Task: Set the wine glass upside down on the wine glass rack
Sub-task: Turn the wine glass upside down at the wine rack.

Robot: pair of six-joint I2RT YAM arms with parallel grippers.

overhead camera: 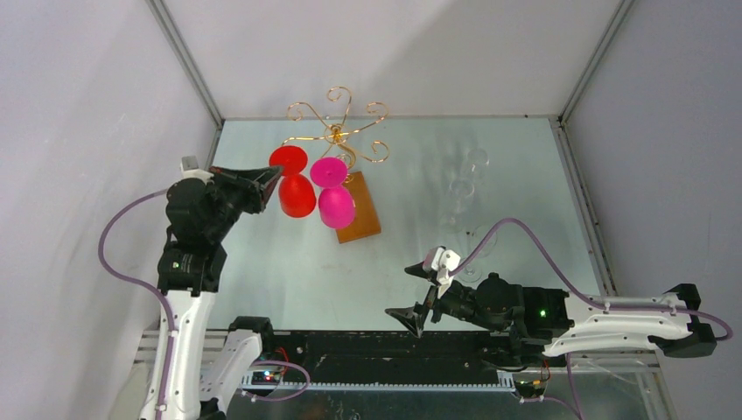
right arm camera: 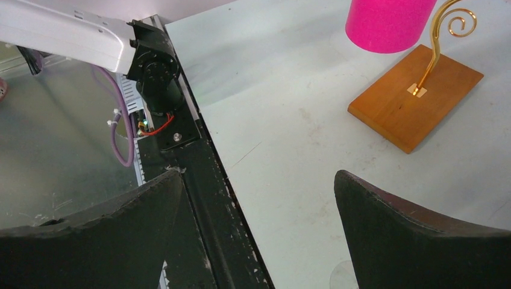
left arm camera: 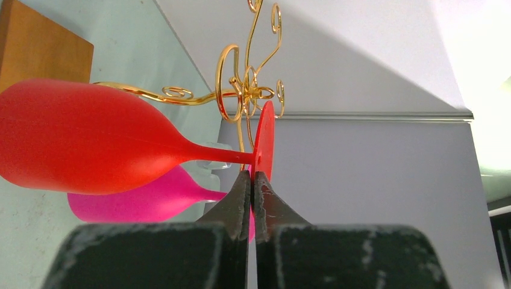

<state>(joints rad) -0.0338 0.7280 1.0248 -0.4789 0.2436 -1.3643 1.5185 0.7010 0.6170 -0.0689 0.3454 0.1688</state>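
The red wine glass [overhead camera: 297, 196] hangs upside down at the left side of the gold wine glass rack [overhead camera: 337, 131], its round foot [overhead camera: 288, 160] level with a scroll arm. My left gripper [overhead camera: 274, 178] is shut on the edge of that foot [left arm camera: 263, 138], its fingertips [left arm camera: 244, 186] pinching the disc just below the stem. In the left wrist view a gold arm [left arm camera: 181, 96] runs behind the stem; whether the foot rests on it I cannot tell. My right gripper [overhead camera: 423, 293] stands open and empty near the table's front edge, far from the rack.
A pink glass [overhead camera: 336, 207] hangs upside down on the rack beside the red one, above the brown wooden base [overhead camera: 363, 219]. Several clear glasses [overhead camera: 464, 188] stand at the right of the table. The right wrist view shows the pink bowl [right arm camera: 385, 21], the base [right arm camera: 416, 99] and the black front rail [right arm camera: 205, 180].
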